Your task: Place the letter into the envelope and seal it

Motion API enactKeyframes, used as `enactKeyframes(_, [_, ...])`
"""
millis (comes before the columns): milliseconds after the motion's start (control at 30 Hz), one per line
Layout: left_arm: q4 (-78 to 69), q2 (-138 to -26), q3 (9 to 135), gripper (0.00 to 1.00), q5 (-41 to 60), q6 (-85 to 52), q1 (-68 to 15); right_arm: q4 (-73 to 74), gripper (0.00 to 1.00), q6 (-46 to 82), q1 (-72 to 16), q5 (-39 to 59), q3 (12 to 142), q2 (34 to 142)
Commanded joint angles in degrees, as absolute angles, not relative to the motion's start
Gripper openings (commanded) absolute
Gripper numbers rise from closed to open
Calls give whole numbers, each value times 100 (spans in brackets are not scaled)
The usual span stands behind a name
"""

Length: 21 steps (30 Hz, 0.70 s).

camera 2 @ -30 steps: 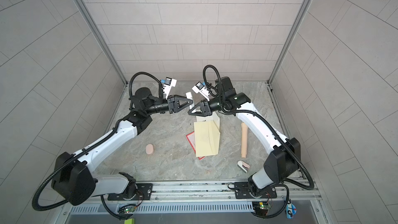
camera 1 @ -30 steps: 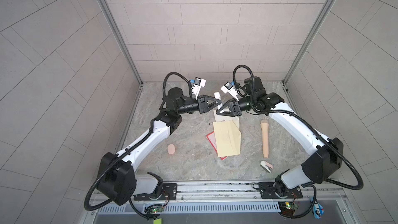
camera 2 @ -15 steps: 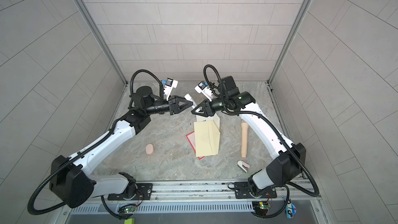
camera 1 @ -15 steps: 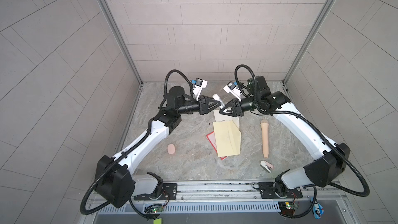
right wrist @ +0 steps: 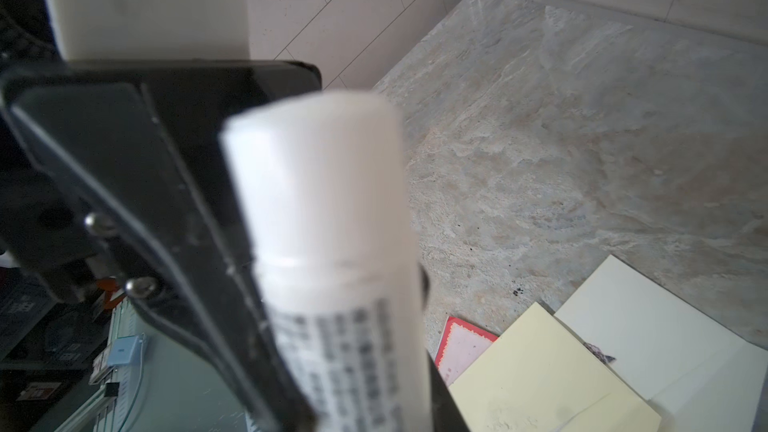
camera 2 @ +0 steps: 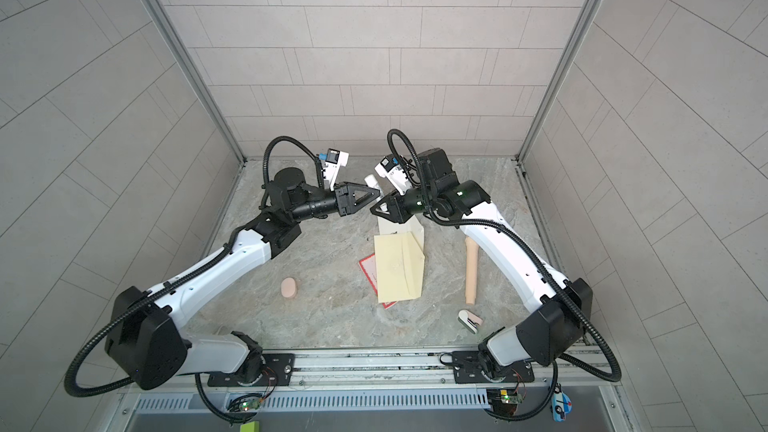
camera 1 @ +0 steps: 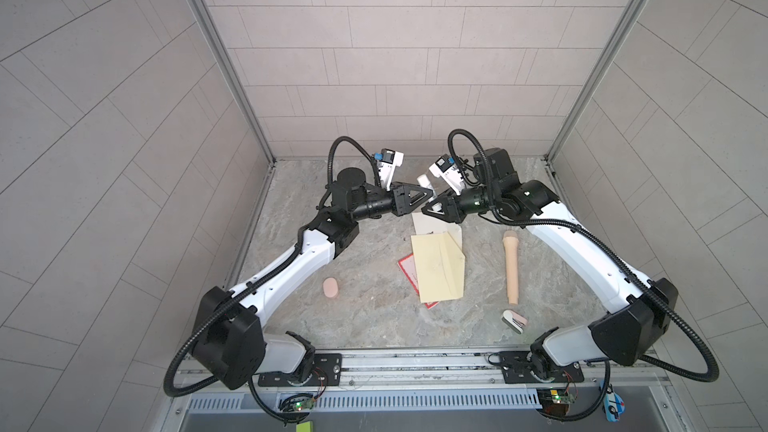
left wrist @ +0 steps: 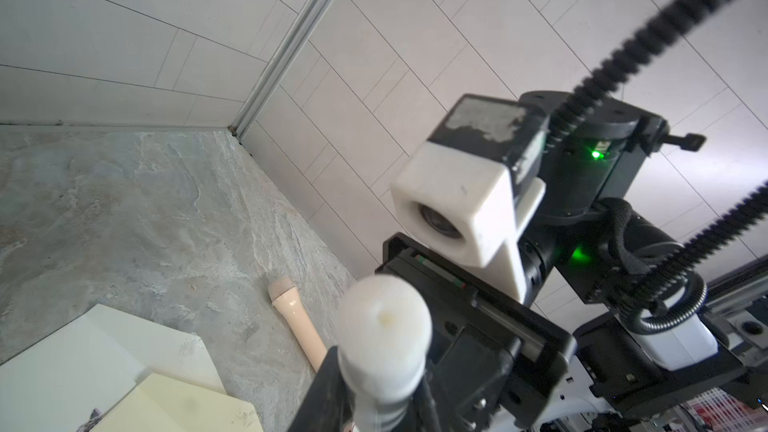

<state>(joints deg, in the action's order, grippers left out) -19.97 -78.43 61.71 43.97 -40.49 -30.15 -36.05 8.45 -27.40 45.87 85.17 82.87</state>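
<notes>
Envelope (camera 1: 432, 224): lies mid-frame on the worktop (camera 1: 353, 326), the yellow paper (camera 1: 438, 272) on top, apparently unsealed. Letter: cannot tell whether inside. Left hand (camera 1: 432, 194) and right hand (camera 1: 427, 208): partly closed on a raised glue stick (camera 1: 423, 179), just above in frame. Gluing and sealing seemingly left to do.

The left arm (camera 1: 299, 259) and right arm (camera 1: 582, 251) bend inward, wrists roughly level, tips nose to nose. The left gripper (camera 1: 430, 194) clamps a white stick (camera 1: 423, 179); the right gripper (camera 1: 426, 209) sits tip-on against it, its grip unclear.
</notes>
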Motion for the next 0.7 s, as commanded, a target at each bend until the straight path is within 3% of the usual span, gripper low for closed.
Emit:
enactKeyframes(0, [-1929,-7923,6306,0,3963,-3997,-2962,-3531,8,819,-2794,4752,8702,8085])
enactKeyframes(67, [-1881,-7916,6299,0,3934,-3969,-2962,-3510,3,844,-2795,4799,8693,8094])
enactKeyframes(233, [-1947,-7979,6263,34,4040,-4122,-2973,-3452,0,846,-2795,4907,8701,8108])
enactKeyframes(333, [-2004,-8046,6246,45,4071,-4201,-2971,-3460,0,827,-2795,4938,8740,8144])
enactKeyframes(500, [-2289,-8138,6232,44,4085,-4436,-2978,-3489,0,826,-2793,4974,8798,8200])
enactKeyframes(667, [-2643,-8259,6220,37,4138,-4670,-2988,-3530,0,822,-2797,5036,8798,8242])
